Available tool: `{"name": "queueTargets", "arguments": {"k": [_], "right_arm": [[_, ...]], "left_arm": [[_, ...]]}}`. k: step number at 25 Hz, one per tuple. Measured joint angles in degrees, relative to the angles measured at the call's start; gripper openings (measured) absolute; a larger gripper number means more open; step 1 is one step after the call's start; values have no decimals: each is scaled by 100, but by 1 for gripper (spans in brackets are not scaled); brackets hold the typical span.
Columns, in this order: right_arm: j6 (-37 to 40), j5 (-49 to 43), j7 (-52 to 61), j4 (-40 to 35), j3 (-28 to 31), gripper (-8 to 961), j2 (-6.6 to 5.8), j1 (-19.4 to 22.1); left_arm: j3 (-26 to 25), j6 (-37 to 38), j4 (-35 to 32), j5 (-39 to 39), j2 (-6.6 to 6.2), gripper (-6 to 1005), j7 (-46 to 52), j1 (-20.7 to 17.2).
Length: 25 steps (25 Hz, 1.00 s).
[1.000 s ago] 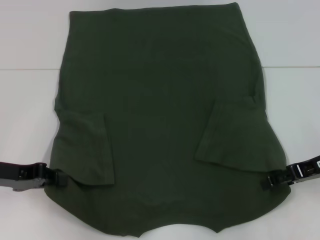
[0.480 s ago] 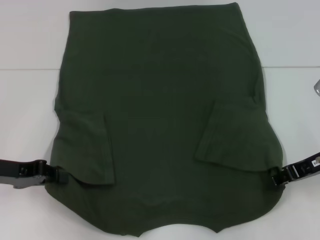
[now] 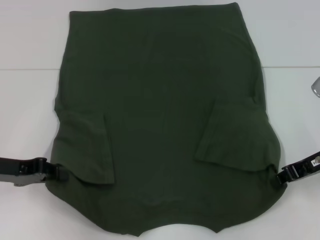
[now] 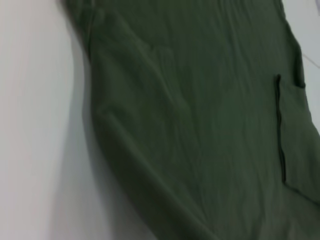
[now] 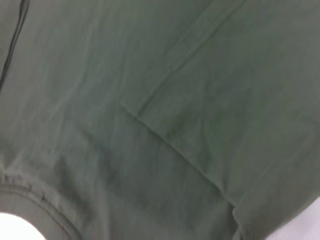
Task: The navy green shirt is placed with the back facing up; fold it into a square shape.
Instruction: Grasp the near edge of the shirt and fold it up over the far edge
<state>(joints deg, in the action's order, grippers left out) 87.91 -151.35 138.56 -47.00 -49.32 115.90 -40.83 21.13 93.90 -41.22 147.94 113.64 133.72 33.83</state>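
The navy green shirt lies flat on the white table, plain side up, with its neckline at the near edge and its hem at the far edge. Both short sleeves are folded inward onto the body, one sleeve on the left and the other sleeve on the right. My left gripper sits at the shirt's near-left edge, by the shoulder. My right gripper sits at the near-right edge. The left wrist view shows the shirt and a sleeve edge. The right wrist view is filled by the shirt and its collar seam.
A small grey object shows at the far right edge of the head view. A faint seam line crosses the white table behind the shirt's middle.
My right gripper has nearly closed, and the shirt's near-right edge has drawn in. My left gripper has shifted a little upward along the left edge.
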Motion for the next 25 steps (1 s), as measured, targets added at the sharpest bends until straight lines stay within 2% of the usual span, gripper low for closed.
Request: {"name": "queueTargets", "arguments": {"k": [1,5,12,15,19,22,25], "right_arm": [[21,0,-20,-5,-35,56,-7,-5],[308,0,-189,-37,-90,56,-31,-23],[1416,44,-863,-272,-12,56,-115,10],[1872,44,-1257,-284,43,56,-164,41],[2237,14,-1606,-299,3,55,-173,83],[2373,4,-1685,-267,-138,55,-171,101],[2516,-66,-1839,-268,-366,55,-93,158]], "left_arm": [[-32,12,0,-10,-3,108,-17,-3],[-123,265,20,-16,-63,110,-27,-13],[-134,1361,6,125,-98,114,-209,-122],[-114,1671,-2,509,-97,116,-245,-187],[-20,1985,15,1001,-62,118,-340,-216],[-11,2155,15,1047,-48,120,-394,-239],[32,2367,5,1173,-37,122,-555,-275]]}}
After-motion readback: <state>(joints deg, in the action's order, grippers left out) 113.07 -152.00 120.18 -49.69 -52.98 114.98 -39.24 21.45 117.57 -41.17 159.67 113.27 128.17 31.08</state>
